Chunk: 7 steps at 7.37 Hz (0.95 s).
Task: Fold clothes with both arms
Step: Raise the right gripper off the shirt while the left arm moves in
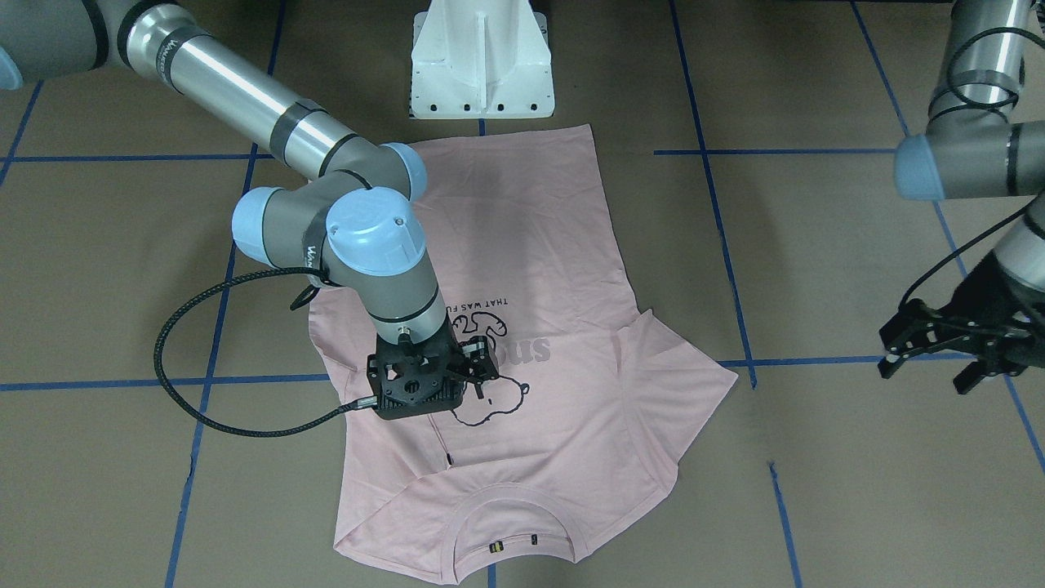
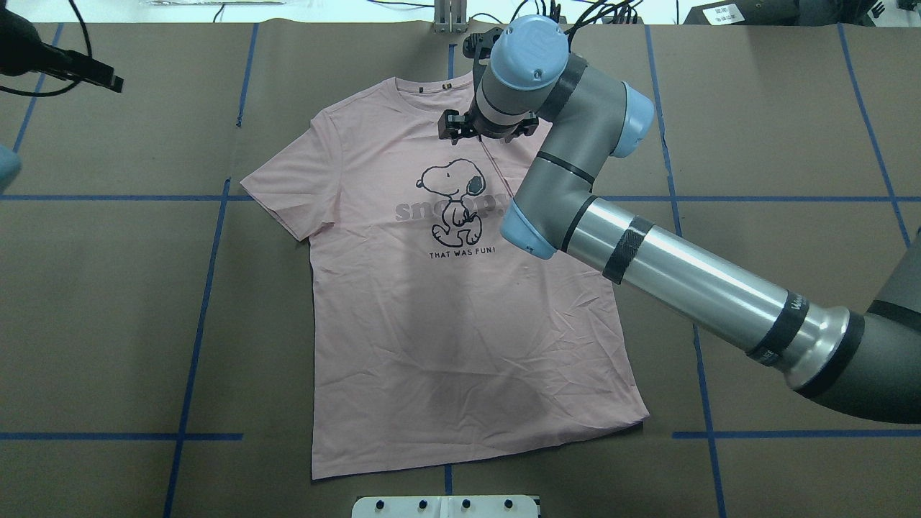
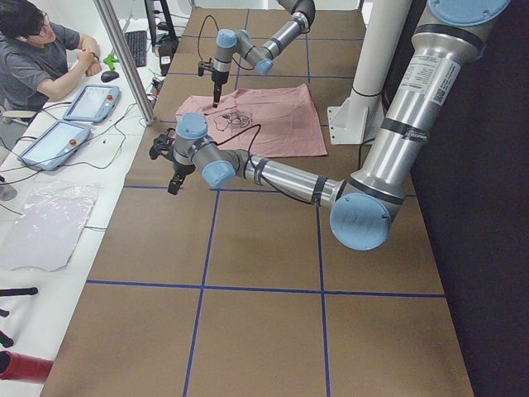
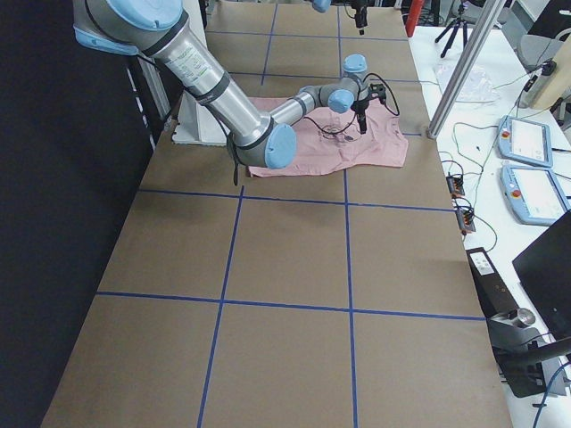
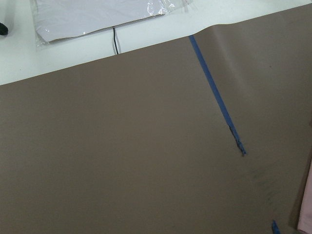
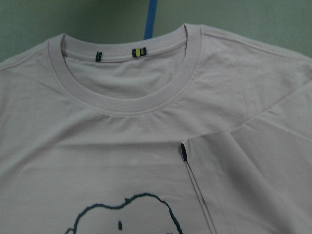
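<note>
The pale pink T-shirt lies flat and print up, with its collar toward the table's far edge. Its sleeve on my right side is folded in over the front, and a small black tag shows at the fold. My right gripper hangs over the chest between the collar and the dog print. Its fingers are open with nothing between them. My left gripper is open with nothing in it, hovering off the shirt over bare table beyond the other sleeve.
A white pedestal stands at the shirt's hem end. Blue tape lines cross the brown table. A seated person, two tablets and a plastic bag are past the table's far edge.
</note>
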Available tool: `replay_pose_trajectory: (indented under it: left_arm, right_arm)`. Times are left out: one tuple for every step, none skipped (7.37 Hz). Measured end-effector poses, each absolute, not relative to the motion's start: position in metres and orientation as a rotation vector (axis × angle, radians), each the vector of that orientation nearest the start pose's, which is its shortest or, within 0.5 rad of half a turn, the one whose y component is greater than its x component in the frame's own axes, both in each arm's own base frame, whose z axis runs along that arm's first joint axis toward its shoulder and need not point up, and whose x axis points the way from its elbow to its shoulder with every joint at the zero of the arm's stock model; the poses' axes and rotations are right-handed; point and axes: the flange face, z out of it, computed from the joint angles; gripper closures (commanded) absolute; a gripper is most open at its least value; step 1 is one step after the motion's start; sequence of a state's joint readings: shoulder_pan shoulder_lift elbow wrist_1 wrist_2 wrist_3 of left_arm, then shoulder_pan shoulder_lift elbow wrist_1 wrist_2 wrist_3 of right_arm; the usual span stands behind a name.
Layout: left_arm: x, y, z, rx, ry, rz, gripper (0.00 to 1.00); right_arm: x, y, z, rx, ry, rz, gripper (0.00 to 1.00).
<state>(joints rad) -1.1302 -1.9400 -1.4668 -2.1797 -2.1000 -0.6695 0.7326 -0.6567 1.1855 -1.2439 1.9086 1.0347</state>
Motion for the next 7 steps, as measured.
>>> replay_pose_trajectory:
  left_arm:
    - [0.252,-0.626,0.423,0.445,0.881,-0.053,0.00]
    - [0.292,-0.616,0.413,0.423,0.892,-0.133,0.00]
    - [0.329,-0.602,0.408,0.405,0.893,-0.209,0.00]
    - [0.366,-0.585,0.408,0.398,0.878,-0.274,0.00]
    - [0.397,-0.570,0.415,0.392,0.857,-0.315,0.00]
    - [0.417,-0.561,0.425,0.380,0.836,-0.335,0.00]
    - [0.428,-0.559,0.433,0.371,0.823,-0.342,0.01]
  right_arm:
    - [-0.506,-0.605,0.212,0.197,-0.838,0.060,0.00]
    - [-0.466,-0.598,0.224,0.166,-0.806,0.090,0.00]
    - [-0.429,-0.595,0.239,0.145,-0.789,0.109,0.00]
    - [-0.398,-0.596,0.253,0.131,-0.787,0.102,0.00]
    - [-0.376,-0.599,0.265,0.125,-0.789,0.082,0.00]
    - [-0.365,-0.601,0.276,0.120,-0.788,0.071,0.00]
    - [-0.361,-0.601,0.282,0.118,-0.787,0.067,0.00]
